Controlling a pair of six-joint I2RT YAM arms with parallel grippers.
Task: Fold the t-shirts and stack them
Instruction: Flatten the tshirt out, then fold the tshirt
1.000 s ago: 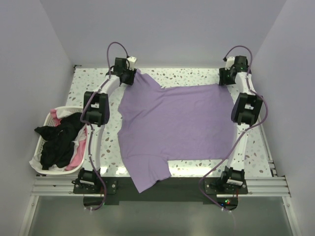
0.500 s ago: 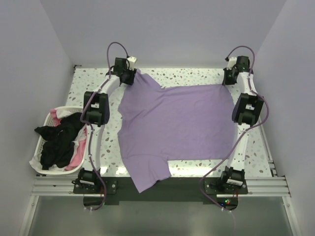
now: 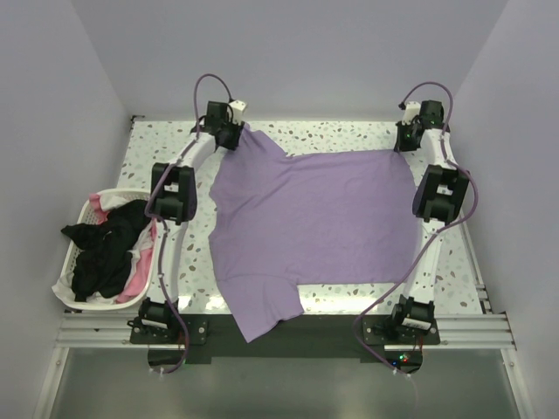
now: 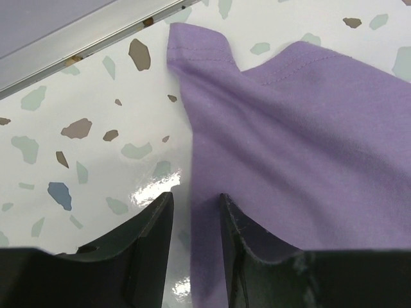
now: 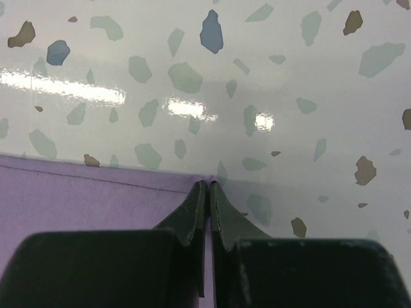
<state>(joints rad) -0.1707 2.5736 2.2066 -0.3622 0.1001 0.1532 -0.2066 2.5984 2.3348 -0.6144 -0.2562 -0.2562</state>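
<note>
A lilac t-shirt (image 3: 314,227) lies spread flat over the speckled table (image 3: 341,135), one sleeve hanging over the near edge. My left gripper (image 3: 229,135) is at the far-left sleeve. In the left wrist view its jaws (image 4: 194,196) stand a little apart, astride the edge of the lilac cloth (image 4: 289,141), one finger on bare table and one on the cloth. My right gripper (image 3: 403,140) is at the shirt's far-right corner. In the right wrist view its fingers (image 5: 207,183) are pressed together on the hem corner of the lilac cloth (image 5: 96,199).
A white laundry basket (image 3: 87,208) sits at the table's left edge with a black shirt (image 3: 100,249) and a pink one (image 3: 138,279) spilling from it. The table's far rail (image 4: 64,38) runs just beyond the left gripper. Walls close in on three sides.
The right gripper has shut on the shirt's corner. The left gripper's jaws have narrowed around the sleeve edge. The shirt lies the same.
</note>
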